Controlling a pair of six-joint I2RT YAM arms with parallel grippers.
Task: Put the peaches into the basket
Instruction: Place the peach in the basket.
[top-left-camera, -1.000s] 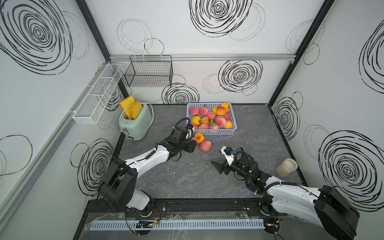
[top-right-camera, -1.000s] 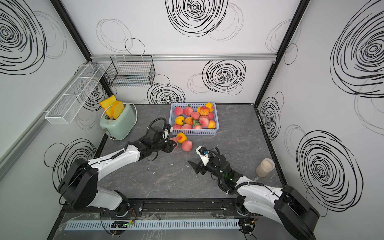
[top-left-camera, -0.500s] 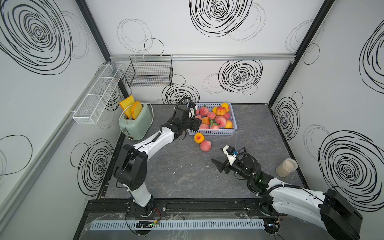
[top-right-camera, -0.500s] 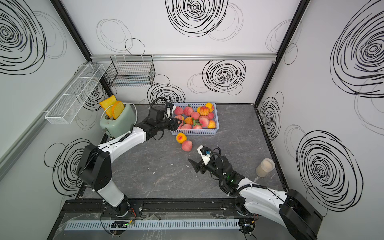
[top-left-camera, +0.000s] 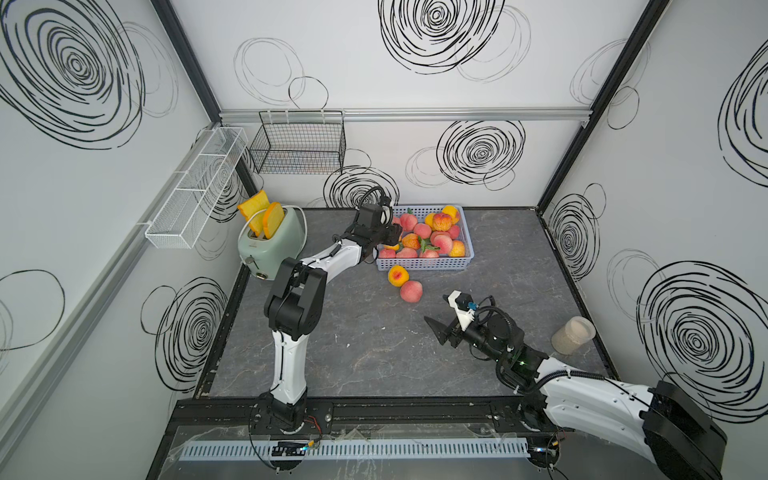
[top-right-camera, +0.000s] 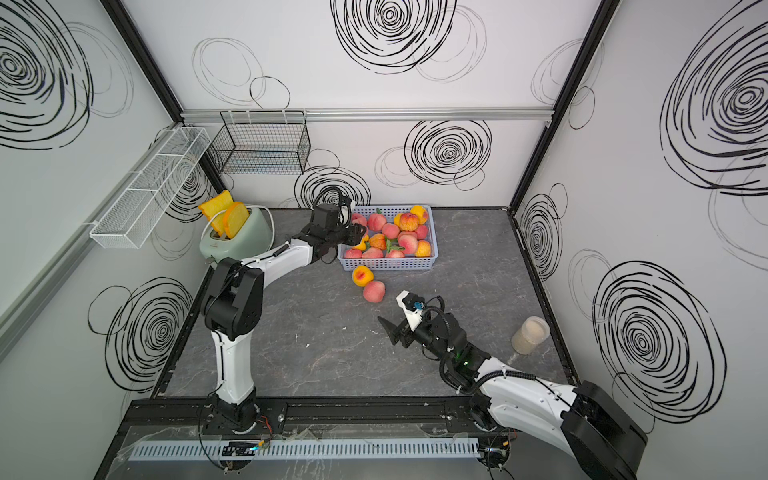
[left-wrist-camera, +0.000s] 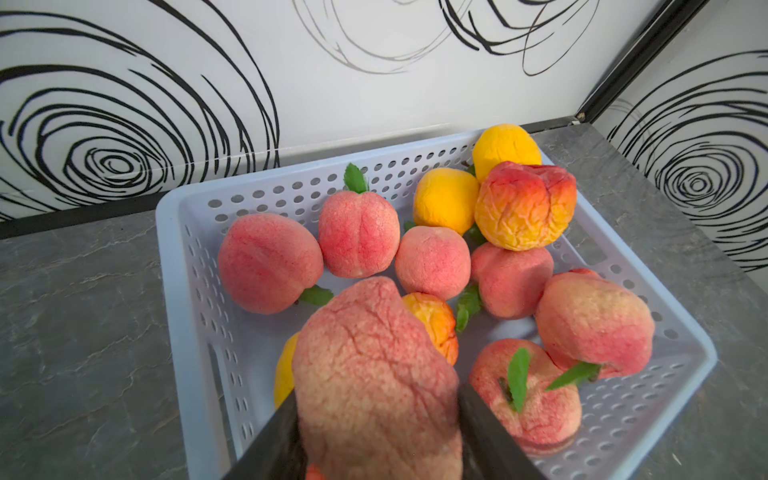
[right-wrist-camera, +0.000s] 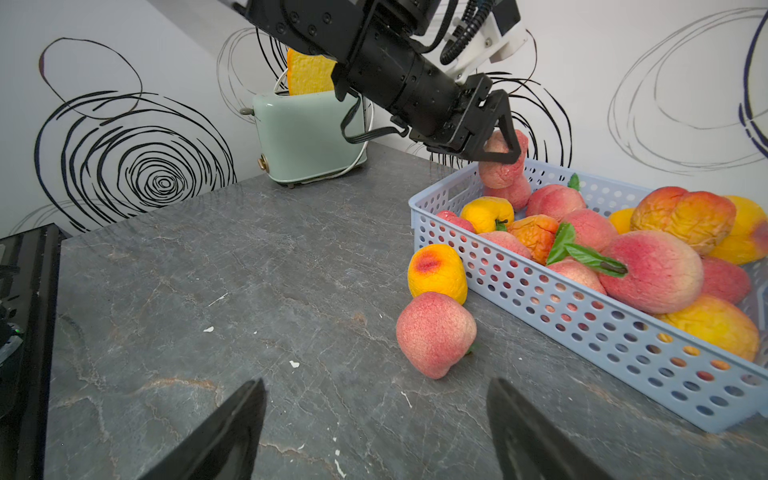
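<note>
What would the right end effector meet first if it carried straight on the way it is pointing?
Most likely the bare grey tabletop to the left of the loose peaches, though depth is hard to judge.

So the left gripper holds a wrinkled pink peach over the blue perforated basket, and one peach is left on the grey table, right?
Not one: the right wrist view shows two on the grey table, a yellow-orange peach and a smooth pink peach, beside the blue perforated basket. The left gripper does hold the wrinkled pink peach over it.
</note>
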